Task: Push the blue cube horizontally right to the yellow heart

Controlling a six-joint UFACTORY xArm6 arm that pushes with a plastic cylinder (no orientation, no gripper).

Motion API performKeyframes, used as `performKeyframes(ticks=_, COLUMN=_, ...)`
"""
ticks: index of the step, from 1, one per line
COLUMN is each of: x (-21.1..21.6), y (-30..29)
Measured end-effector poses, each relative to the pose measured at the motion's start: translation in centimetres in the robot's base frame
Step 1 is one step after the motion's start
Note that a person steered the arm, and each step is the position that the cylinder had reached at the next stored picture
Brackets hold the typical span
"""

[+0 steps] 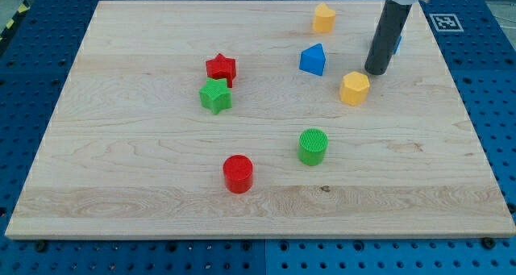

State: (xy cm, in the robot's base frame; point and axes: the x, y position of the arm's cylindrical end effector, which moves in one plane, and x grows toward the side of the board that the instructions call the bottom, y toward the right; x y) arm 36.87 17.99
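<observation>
- Board (121, 194): pale wooden top lying on a blue perforated table (32, 57); seven blocks plainly in view, an eighth partly hidden.
- Tool: dark rod (389, 29) coming down from the far right; my tip (375, 72) rests on the board in the far-right part.
- Pincer state: cannot tell; only a plain rod shows, and it grasps nothing.
- Blue block (397, 43): a sliver shows at the rod's right edge, beyond the tip and mostly covered by the rod; its shape cannot be made out.
- Far yellow block (324, 18): near the far edge, left of the rod and well apart from it; shape uncertain.
- Near yellow block (354, 89): just beside the tip, on its near-left side; contact cannot be told.
- Blue triangular block (313, 60): left of the tip, between the two yellow blocks in depth.
- Red star (221, 68) and green star (215, 95): left of centre, touching or nearly so, with the green one nearer.
- Green cylinder (312, 146): near centre, upright.
- Red cylinder (238, 173): nearer and to the left of the green cylinder.
</observation>
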Motion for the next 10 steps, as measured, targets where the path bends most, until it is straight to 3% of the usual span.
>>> performKeyframes(ticks=3, x=-3.6, y=1.5)
performKeyframes(ticks=6, x=-3.2, y=7.3)
performKeyframes(ticks=10, x=-1.5, y=6.9)
